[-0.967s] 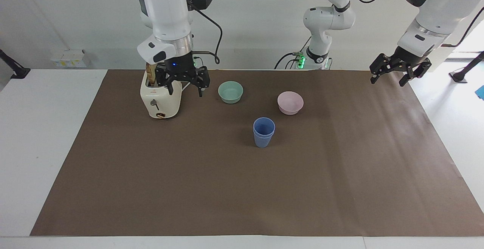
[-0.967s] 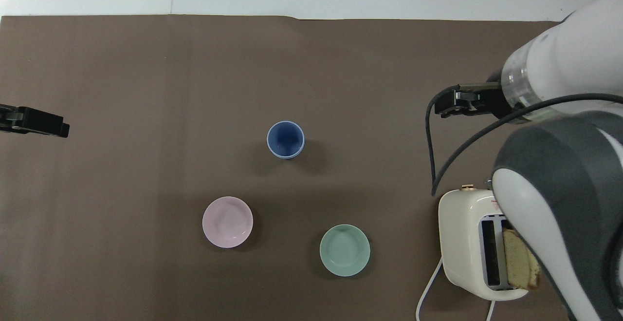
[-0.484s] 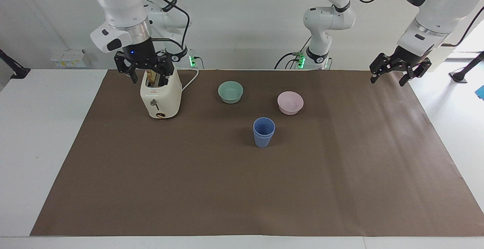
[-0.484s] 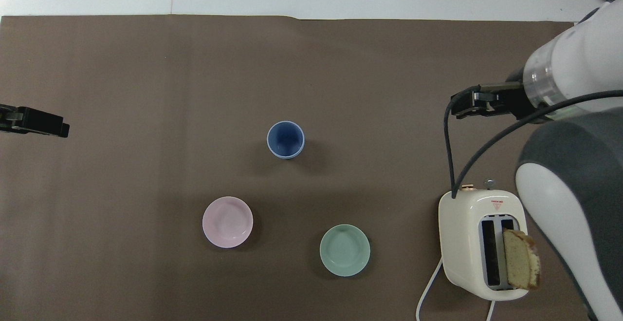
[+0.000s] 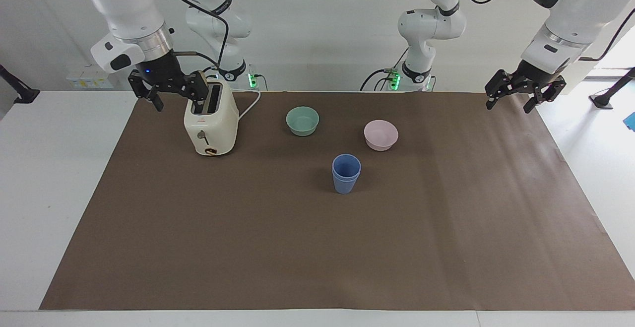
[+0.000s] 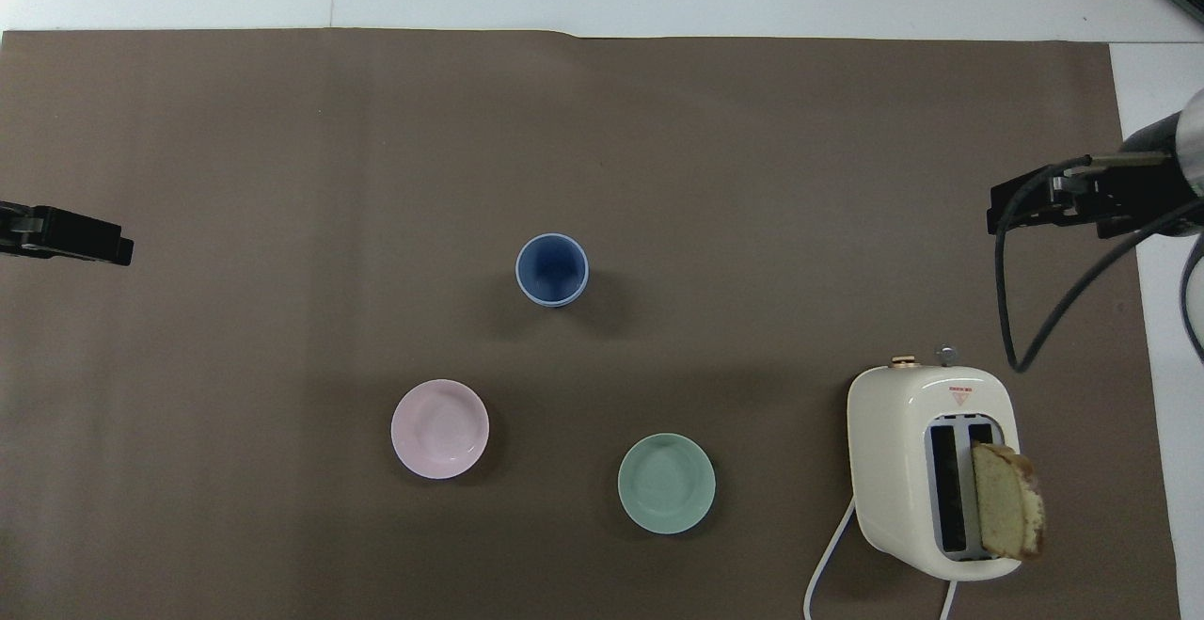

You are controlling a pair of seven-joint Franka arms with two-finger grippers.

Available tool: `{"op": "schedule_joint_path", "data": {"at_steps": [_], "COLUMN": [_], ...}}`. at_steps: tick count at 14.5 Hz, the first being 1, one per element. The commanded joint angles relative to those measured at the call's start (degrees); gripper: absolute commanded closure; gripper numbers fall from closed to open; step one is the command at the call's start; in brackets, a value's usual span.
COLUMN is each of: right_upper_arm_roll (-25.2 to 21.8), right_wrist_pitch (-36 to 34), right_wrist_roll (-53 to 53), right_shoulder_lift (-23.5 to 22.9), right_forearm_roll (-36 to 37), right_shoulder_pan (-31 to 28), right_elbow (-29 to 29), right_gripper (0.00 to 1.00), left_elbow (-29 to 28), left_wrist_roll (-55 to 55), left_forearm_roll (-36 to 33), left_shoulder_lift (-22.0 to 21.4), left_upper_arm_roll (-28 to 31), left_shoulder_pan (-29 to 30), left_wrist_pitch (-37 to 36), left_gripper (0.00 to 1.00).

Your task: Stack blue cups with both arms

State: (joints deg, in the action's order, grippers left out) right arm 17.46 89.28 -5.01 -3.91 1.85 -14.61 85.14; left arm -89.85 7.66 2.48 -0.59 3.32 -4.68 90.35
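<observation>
We find the blue cups [image 5: 346, 173] [image 6: 552, 269] nested one inside the other and standing upright on the brown mat [image 5: 317, 247] [image 6: 282, 131] near the middle of the table, with the rim of the inner cup showing just above that of the outer in the facing view. Neither gripper touches them. Nearer to the robots than the cups stand two bowls, well apart from each other: the pink bowl [image 5: 380, 135] [image 6: 439, 428] toward the left arm's end, and the teal-green bowl [image 5: 302, 120] [image 6: 666, 483] toward the right arm's end. Further toward the right arm's end sits a cream toaster [image 5: 211, 124] [image 6: 926, 469] with its white cord [image 5: 249, 107] [image 6: 828, 554] trailing toward the robots; in the overhead view we note a slice of bread [image 6: 1006, 500] standing up out of one slot. The right gripper [image 5: 168, 90] [image 6: 1063, 201] hangs in the air over the mat's edge at its own end of the table, beside the toaster's top, its fingers spread and holding nothing. The left gripper [image 5: 518, 94] [image 6: 71, 236] hangs over the mat's corner at the left arm's end, well apart from every object, fingers likewise spread and empty. Two smaller white arm bases with green lights [image 5: 394, 80] stand at the robots' edge of the table.
</observation>
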Motion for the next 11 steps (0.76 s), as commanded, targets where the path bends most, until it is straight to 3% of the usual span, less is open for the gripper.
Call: {"op": "schedule_joint_path", "data": {"at_steps": [1, 11], "right_upper_arm_roll": [0.21, 0.3], "right_wrist_pitch": [1.69, 1.42], "right_wrist_roll": [1.32, 1.49], "right_shoulder_lift": [2.06, 1.8], "right_forearm_roll": [-1.23, -1.32], "right_shoulder_pan": [-0.86, -0.24], "right_elbow": [2.66, 2.22], "right_gripper": [0.0, 0.0], "left_elbow": [0.02, 0.02], "left_wrist_roll": [0.43, 0.34], "left_forearm_roll": [-0.99, -0.99], "left_shoulder_lift": [-0.46, -0.55], "left_upper_arm_roll": [-0.24, -0.24], "left_shoulder_pan": [0.28, 0.28], "left_wrist_pitch": [-0.09, -0.09], "left_gripper": [0.0, 0.0]}}
